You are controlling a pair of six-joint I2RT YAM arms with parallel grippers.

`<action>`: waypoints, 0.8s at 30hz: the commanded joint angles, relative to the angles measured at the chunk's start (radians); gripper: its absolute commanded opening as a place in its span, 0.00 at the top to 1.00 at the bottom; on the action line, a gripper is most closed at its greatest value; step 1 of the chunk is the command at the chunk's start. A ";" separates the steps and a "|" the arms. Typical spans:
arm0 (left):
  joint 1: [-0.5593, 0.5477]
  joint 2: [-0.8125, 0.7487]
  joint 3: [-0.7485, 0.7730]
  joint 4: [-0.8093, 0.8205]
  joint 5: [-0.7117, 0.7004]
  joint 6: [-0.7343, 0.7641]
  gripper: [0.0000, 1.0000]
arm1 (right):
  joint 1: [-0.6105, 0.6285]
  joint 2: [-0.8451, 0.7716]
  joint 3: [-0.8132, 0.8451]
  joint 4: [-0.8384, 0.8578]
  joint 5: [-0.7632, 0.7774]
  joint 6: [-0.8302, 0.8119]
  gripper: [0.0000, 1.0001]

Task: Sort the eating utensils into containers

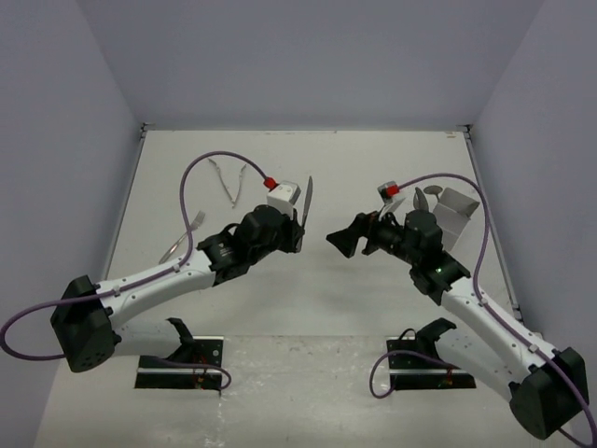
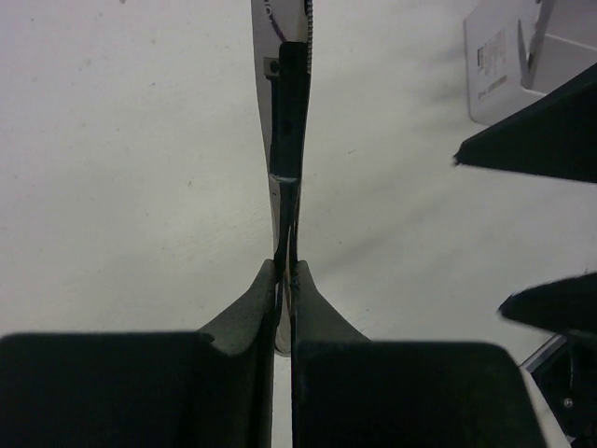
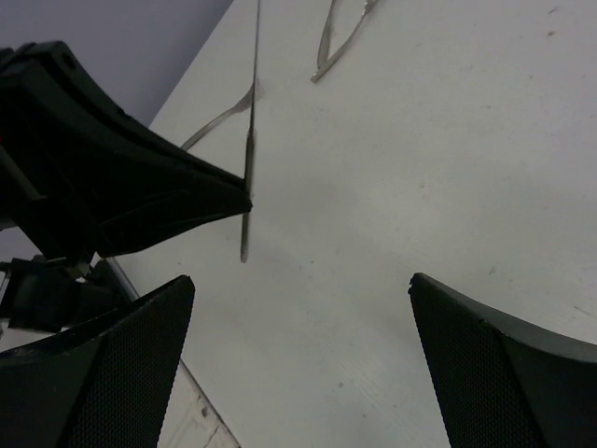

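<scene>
Knife pinched tight in left gripper, up off the table.
Long way pointing up and toward the back wall. Right gripper spread wide, holding nothing, just beside the knife on its right. White box farther right, past that gripper. Other utensils lying well apart, far left.

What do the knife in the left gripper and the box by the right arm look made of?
Knife, clamped in the left gripper: metal with a polished silver finish; it glints pale along the blade and has a fine serrated edge. Box: thin white plastic or card, matte; the walls look sheet-thin, and I can't tell which.
</scene>
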 commanded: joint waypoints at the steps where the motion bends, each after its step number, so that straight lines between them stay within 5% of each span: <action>1: -0.004 0.032 0.076 0.134 0.043 0.070 1.00 | 0.059 0.077 0.082 0.072 0.021 0.024 0.01; 24: -0.017 0.036 0.087 0.226 0.147 0.056 1.00 | 0.131 0.280 0.236 0.131 0.306 0.186 0.05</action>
